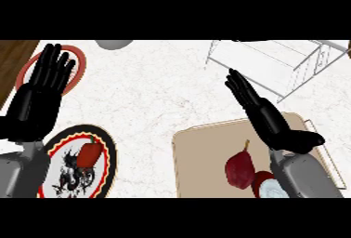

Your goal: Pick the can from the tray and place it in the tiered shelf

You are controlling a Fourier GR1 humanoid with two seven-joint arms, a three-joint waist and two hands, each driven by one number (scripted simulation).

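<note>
A beige tray point(205, 162) lies at the lower right of the counter. On it stands the can point(264, 183), dark red with a pale top, partly hidden by my right forearm. A dark red pear-shaped fruit point(240, 169) lies just left of the can. The white wire tiered shelf point(288, 65) stands at the upper right. My right hand point(264, 114) is open above the tray's far edge, fingers straight and pointing up-left, holding nothing. My left hand point(37, 97) rests open at the far left, fingers up.
A round patterned plate point(103, 172) with a red pepper point(87, 153) sits at the lower left. A red-rimmed plate point(79, 60) shows behind my left hand. A grey rounded object point(114, 44) is at the top edge. Wooden surface borders the counter's upper left corner.
</note>
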